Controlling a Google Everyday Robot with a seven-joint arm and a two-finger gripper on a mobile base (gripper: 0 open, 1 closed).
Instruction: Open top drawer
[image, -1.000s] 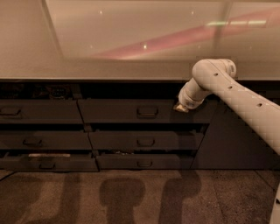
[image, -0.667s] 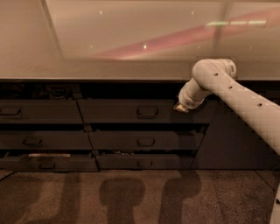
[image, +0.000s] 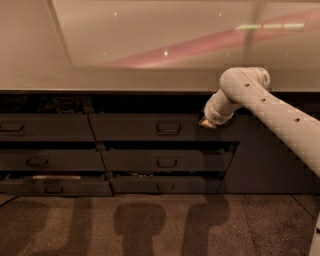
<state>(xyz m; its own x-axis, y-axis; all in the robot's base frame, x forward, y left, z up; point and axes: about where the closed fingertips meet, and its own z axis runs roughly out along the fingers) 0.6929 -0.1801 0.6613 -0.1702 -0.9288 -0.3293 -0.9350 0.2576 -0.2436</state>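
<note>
A pale, glossy countertop (image: 150, 45) fills the upper half of the scene, streaked with a pinkish reflection running toward 2 o'clock. Below it, a mottled brown floor (image: 150, 225) carries 3 broad dark shadows. Between the 2 stands a dark grey cabinet with 2 banks of 3 drawers each.

The robot's white arm (image: 280, 120) enters from the frame's 4 o'clock edge, rises to a rounded elbow overlapping the counter lip, then bends down toward 7 o'clock.

The top drawer (image: 130, 127) sits at the head of the right-hand bank, directly beneath the counter, with a dark gap above its front. The second drawer (image: 200, 161) and the lowest drawer (image: 135, 185) lie at 6 o'clock from it, each with a similar loop. The left bank (image: 45, 127) lies at 9 o'clock from it; a pale strip shows along the upper edge of its lowest front.

The gripper (image: 206, 123) is at the right end of the top drawer's front, against or just before it; contact cannot be told, but its jaws are shut.

The drawer's small rectangular handle (image: 169, 128) sits at the front's centre, at 9 o'clock from the gripper and apart from it.
</note>
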